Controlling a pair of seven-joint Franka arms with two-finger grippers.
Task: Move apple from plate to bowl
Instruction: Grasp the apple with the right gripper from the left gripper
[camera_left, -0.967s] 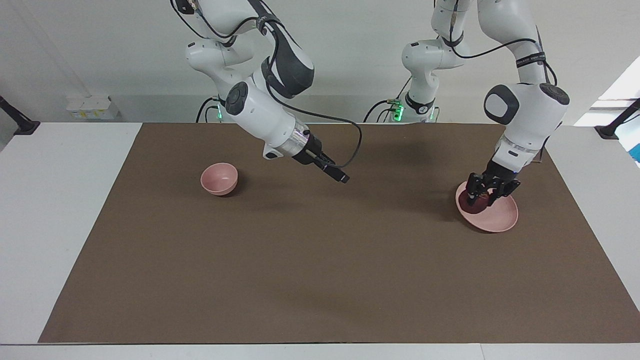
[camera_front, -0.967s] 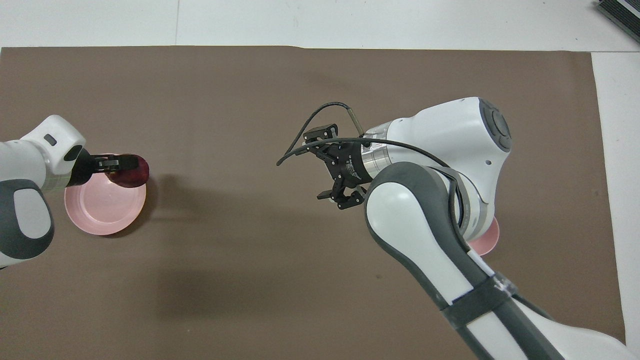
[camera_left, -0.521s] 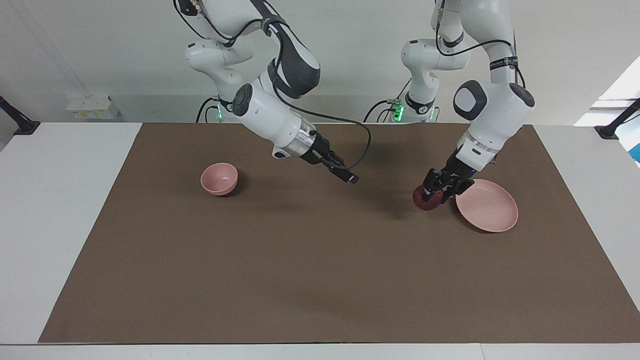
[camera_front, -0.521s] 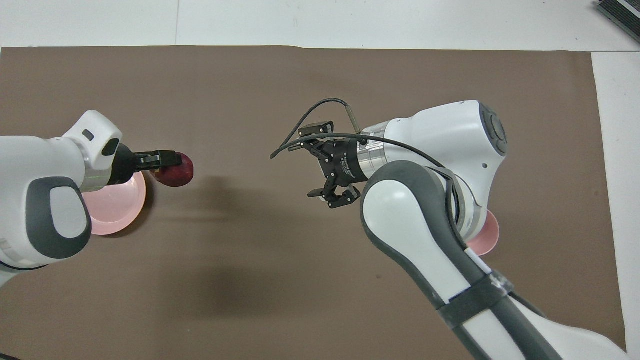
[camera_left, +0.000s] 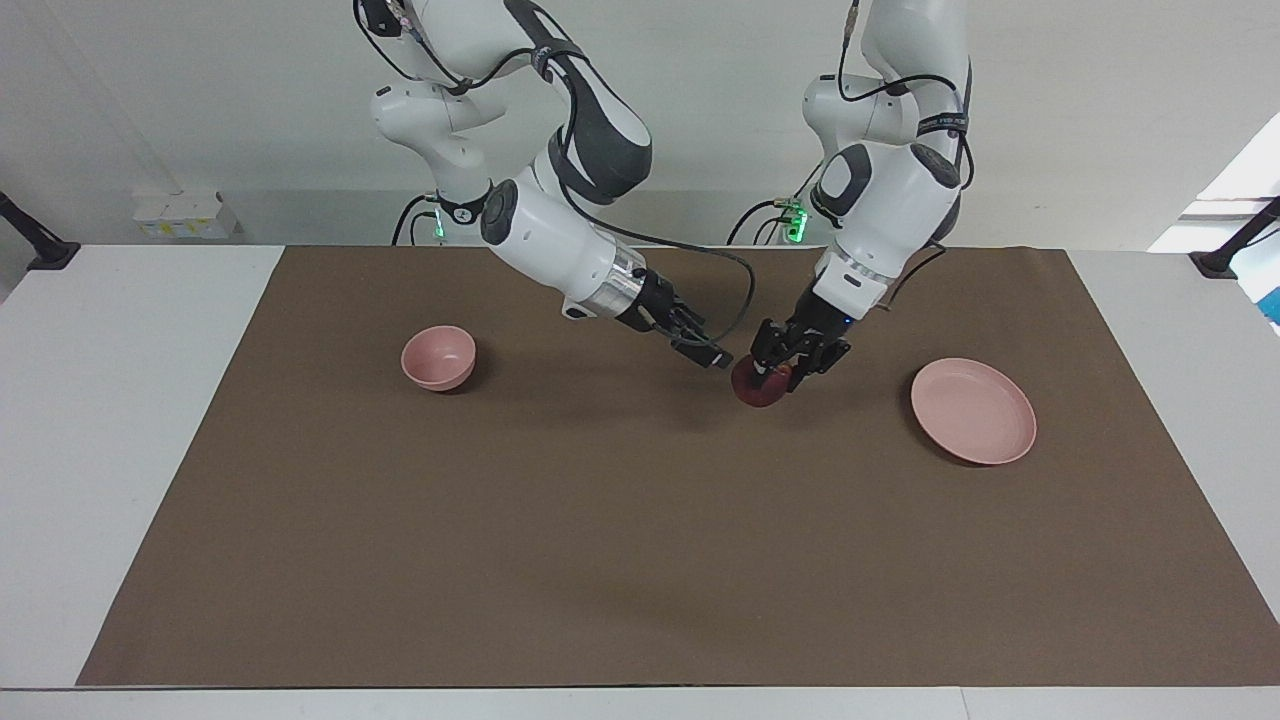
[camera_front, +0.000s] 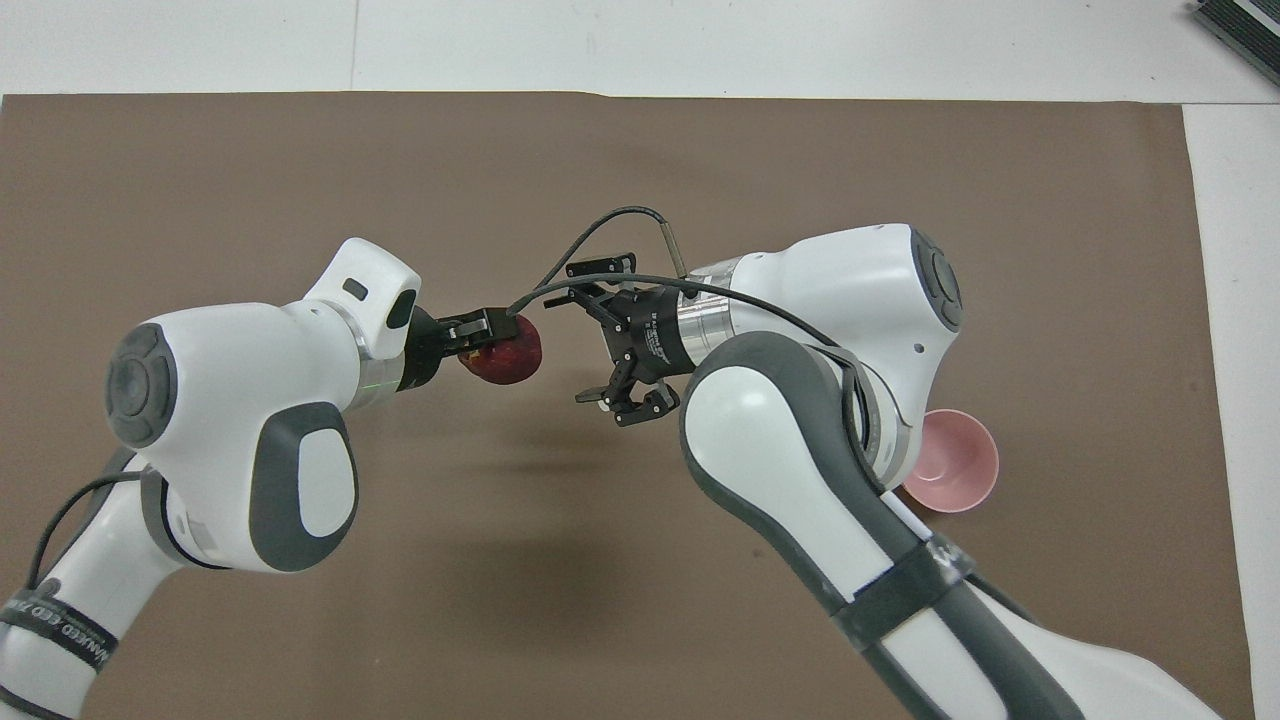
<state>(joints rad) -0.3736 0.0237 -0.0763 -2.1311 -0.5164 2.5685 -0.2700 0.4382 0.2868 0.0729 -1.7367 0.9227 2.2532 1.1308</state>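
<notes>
My left gripper (camera_left: 768, 372) is shut on the dark red apple (camera_left: 760, 387), holding it in the air above the middle of the brown mat. In the overhead view the apple (camera_front: 505, 351) sticks out past the left gripper (camera_front: 482, 334). My right gripper (camera_left: 706, 352) hangs open a short way from the apple, its jaws facing it, with nothing between them; from overhead the right gripper (camera_front: 594, 336) shows wide-spread fingers. The pink plate (camera_left: 973, 412) lies bare toward the left arm's end and is hidden under the left arm from overhead. The small pink bowl (camera_left: 438, 370) stands toward the right arm's end.
The brown mat (camera_left: 620, 540) covers most of the white table. In the overhead view the right arm partly covers the bowl (camera_front: 962, 470). A black cable (camera_left: 735, 290) loops off the right wrist beside the apple. Small white boxes (camera_left: 185, 213) sit off the mat past the right arm's end.
The left gripper has lifted the apple off the plate and carried it toward the table's middle. The right gripper has shifted a little toward it, staying open.
</notes>
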